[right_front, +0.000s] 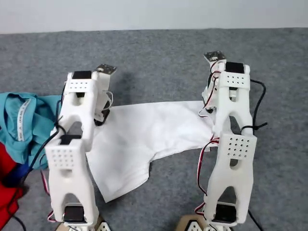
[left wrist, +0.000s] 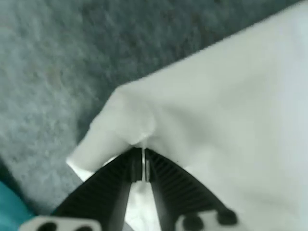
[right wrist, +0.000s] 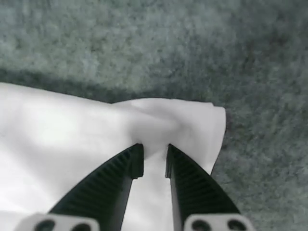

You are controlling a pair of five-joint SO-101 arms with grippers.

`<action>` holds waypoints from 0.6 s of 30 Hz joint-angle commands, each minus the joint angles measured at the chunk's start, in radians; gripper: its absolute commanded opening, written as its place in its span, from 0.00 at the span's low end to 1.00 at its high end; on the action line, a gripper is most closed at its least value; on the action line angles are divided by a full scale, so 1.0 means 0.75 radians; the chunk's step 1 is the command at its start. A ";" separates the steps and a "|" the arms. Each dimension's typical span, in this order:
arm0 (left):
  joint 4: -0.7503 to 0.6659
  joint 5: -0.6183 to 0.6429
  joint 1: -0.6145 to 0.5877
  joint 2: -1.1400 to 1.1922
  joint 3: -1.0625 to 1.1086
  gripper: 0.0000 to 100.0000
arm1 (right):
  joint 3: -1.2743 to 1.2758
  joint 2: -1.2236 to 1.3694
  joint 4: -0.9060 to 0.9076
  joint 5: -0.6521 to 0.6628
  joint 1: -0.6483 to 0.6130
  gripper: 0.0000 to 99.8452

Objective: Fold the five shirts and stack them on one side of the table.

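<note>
A white shirt (right_front: 144, 139) lies spread on the grey carpeted table between the two arms. My left gripper (left wrist: 143, 166) is shut on the white shirt (left wrist: 226, 115) near its corner, the cloth pinched into a ridge between the black fingers. My right gripper (right wrist: 154, 161) is part open over the opposite corner of the white shirt (right wrist: 72, 134), with a fold of fabric between its fingers. In the high view the left arm (right_front: 79, 125) stands at the shirt's left edge and the right arm (right_front: 231, 125) at its right edge.
A teal shirt (right_front: 24, 120) is bunched at the table's left edge, with a red shirt (right_front: 6, 178) just in front of it. Bare grey carpet (right_front: 159, 62) stretches behind the white shirt and to the right of the right arm.
</note>
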 commanded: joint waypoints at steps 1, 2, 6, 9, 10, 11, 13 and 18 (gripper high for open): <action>0.121 0.002 -0.014 0.190 -0.425 0.03 | -0.047 -0.009 -0.021 0.018 0.030 0.08; 0.160 0.002 -0.014 0.237 -0.535 0.03 | -0.047 -0.011 -0.034 0.018 0.040 0.08; 0.203 0.000 -0.014 0.354 -0.836 0.03 | -0.047 -0.011 -0.064 0.018 0.060 0.08; 0.203 -0.029 0.008 0.360 -0.852 0.03 | -0.047 -0.011 -0.064 0.020 0.054 0.08; 0.203 -0.029 0.016 0.356 -0.832 0.03 | -0.047 -0.011 -0.064 0.020 0.054 0.08; 0.203 -0.029 0.025 0.352 -0.811 0.03 | -0.047 -0.013 -0.064 0.020 0.054 0.08; 0.203 -0.031 0.027 0.317 -0.758 0.03 | -0.051 -0.013 -0.054 0.020 0.052 0.09; 0.203 -0.033 0.027 0.119 -0.582 0.04 | -0.231 -0.013 0.077 0.020 0.050 0.09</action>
